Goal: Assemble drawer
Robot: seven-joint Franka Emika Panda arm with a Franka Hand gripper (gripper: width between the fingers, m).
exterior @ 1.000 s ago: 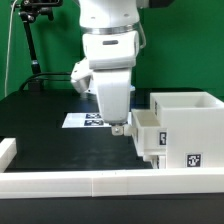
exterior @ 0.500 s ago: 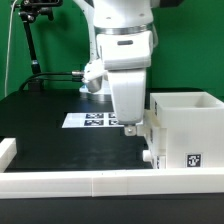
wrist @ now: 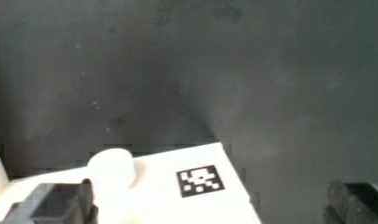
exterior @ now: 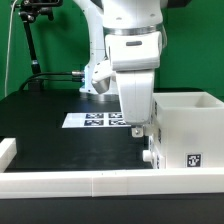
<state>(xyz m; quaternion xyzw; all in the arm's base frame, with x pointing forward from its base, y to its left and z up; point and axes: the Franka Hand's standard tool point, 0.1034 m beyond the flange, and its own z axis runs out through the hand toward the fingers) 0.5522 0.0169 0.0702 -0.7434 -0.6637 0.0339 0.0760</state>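
Gripper (exterior: 139, 128) sits at the casing's (exterior: 187, 130) front face, fingers low at the tray slot; the fingers are spread, since the wrist view shows two dark finger bodies (wrist: 53, 205) wide apart at the frame corners. Over the last second the arm has moved toward the exterior view's right, and the tray that stuck out of the casing is now almost fully in, only its knob (exterior: 150, 156) and front (exterior: 152, 140) showing. Judgement: this tray is being pushed home, insertion nearly done.

Wrist view: tray front (wrist: 177, 180) with knob (wrist: 111, 172) right under the gripper.

Casing stands at 3 o'clock of the table, just behind the low white wall (exterior: 60, 181). Marker board (exterior: 95, 119) lies at 10 o'clock of the gripper.

Writing: none readable; only black-and-white square tags on casing (exterior: 192, 158), tray (wrist: 205, 180) and board
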